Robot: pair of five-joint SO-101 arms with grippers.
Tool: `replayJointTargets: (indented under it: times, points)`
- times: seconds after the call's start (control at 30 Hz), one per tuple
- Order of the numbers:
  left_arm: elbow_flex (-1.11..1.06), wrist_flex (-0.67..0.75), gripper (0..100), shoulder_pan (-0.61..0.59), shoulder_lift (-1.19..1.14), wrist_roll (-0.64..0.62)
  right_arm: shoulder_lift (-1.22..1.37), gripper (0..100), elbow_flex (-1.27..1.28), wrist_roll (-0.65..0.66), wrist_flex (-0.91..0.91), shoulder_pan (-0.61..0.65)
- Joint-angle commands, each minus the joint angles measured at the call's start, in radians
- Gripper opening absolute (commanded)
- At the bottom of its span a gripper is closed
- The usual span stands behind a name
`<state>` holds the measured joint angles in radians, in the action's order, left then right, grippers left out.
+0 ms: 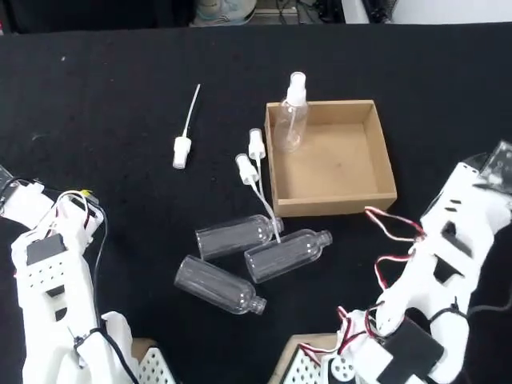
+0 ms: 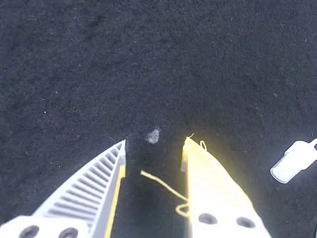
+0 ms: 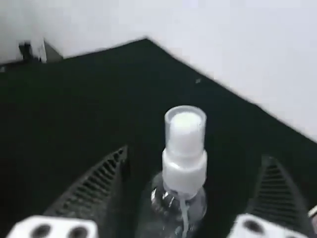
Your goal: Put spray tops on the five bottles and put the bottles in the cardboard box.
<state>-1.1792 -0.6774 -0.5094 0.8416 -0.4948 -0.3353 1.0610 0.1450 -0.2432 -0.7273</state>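
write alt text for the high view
A capped spray bottle stands in a cardboard box on a black table. Three uncapped bottles lie before it, three loose spray tops beside it, a white arm at each lower corner.

I see a black table [image 1: 120, 80], a plain brown cardboard box [image 1: 336, 206], clear bottles [image 1: 220, 285] and white spray tops [image 1: 182, 150]. My left claw [image 2: 153, 148] has one white ribbed finger and one yellow one. Red wires [image 1: 392, 228] run along a white arm.
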Motion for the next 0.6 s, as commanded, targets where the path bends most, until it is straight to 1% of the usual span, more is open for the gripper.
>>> replayJointTargets:
  times: [0.0,0.33,0.57]
  points:
    - [0.059,0.0,18,-0.002,0.02,-0.005,-0.051,42.9,-0.087,-0.002,0.087,0.017]
    - [0.059,0.0,18,-0.002,0.02,-0.005,-0.015,36.1,-0.054,-0.002,0.081,0.018]
    - [0.058,0.0,18,-0.002,0.02,-0.005,0.208,35.8,-0.097,-0.002,-0.086,0.009]
